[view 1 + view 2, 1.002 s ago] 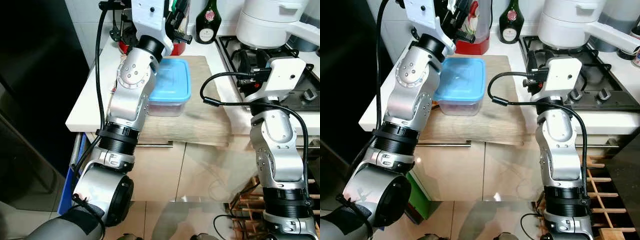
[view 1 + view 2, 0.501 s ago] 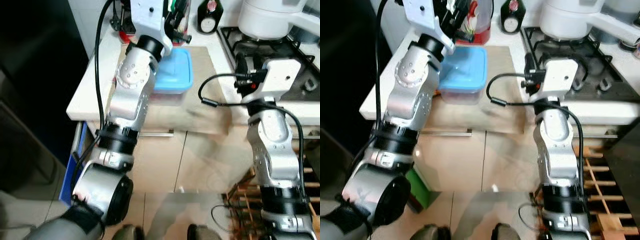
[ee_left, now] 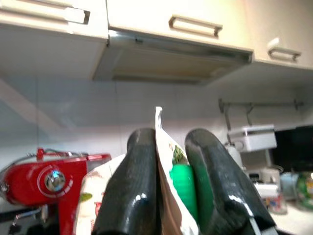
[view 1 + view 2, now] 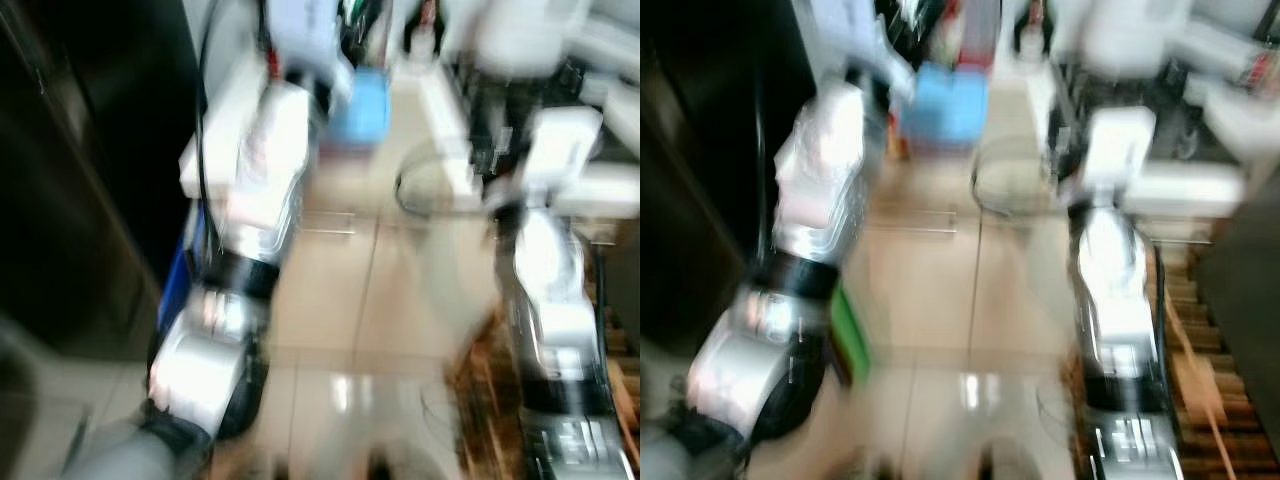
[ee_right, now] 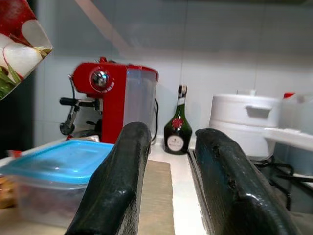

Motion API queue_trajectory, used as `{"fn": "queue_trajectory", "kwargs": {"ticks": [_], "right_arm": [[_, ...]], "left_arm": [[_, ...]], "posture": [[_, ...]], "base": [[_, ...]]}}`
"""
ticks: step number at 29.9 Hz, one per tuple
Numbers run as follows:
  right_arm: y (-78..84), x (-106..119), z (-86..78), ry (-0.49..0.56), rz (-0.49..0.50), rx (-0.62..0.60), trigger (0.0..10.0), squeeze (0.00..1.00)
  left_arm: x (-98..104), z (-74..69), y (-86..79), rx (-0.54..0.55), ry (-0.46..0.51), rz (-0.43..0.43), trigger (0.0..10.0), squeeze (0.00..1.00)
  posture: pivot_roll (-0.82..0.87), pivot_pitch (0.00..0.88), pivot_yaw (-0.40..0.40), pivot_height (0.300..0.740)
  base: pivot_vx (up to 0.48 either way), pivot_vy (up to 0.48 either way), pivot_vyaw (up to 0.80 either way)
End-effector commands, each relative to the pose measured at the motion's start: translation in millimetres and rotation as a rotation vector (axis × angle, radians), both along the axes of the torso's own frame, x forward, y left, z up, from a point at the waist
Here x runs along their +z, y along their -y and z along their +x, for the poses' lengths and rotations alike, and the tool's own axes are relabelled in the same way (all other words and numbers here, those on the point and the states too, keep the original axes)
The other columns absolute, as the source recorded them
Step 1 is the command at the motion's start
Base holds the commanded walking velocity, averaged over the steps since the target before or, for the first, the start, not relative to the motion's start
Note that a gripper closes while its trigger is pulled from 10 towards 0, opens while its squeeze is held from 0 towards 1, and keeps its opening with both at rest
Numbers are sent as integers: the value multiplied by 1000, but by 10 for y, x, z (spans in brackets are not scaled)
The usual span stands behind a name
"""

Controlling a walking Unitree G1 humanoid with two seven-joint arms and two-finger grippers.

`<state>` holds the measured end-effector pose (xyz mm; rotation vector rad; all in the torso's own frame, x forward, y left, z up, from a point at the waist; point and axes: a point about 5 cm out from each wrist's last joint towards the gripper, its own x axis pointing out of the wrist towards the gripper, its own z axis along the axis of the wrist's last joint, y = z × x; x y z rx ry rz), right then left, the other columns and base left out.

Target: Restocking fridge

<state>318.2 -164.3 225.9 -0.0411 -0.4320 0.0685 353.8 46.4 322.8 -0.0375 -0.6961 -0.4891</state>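
Note:
My left gripper [image 3: 171, 139] is shut on a printed food packet [image 3: 178, 182], white with green on it, held upright between the fingers [image 3: 139, 186] well above the counter. A corner of that packet [image 5: 18, 51], showing red and white pictures, hangs in the right wrist view. My right gripper [image 5: 171, 134] stands open with nothing between its fingers, above the counter. A clear container with a blue lid [image 5: 58, 164] rests on the wooden board [image 5: 159, 196]. Both eye views are heavily blurred; the blue lid [image 4: 365, 100] sits beside my raised left arm [image 4: 265, 170].
The dark fridge [image 4: 90, 200] fills the left side. A red coffee machine [image 5: 112, 107], a dark bottle [image 5: 177, 129] and a white pot [image 5: 239, 117] stand at the back of the counter. A wooden rack [image 4: 1200, 370] is on the floor to the right; beige tiles [image 4: 330, 340] lie below.
The whole picture has shifted and blurred, so the camera has moved; more floor and more of the dark fridge show. Both arms keep their posture.

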Motion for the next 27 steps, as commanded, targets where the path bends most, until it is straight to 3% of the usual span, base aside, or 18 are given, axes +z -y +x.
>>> {"fn": "queue_trajectory", "kwargs": {"ticks": [1,27], "right_arm": [[6,13,-8,8,-12,-6,10000,0],[26,-181,-32,-68,-3,-10,10000,0]], "left_arm": [[72,-34,11,-14,24,-16,10000,0],[-7,-87,26,-8,2,-41,10000,0]], "posture": [[-191,0,39,740],[-180,0,12,740]], "base": [[-247,0,0],[-252,0,0]]}}
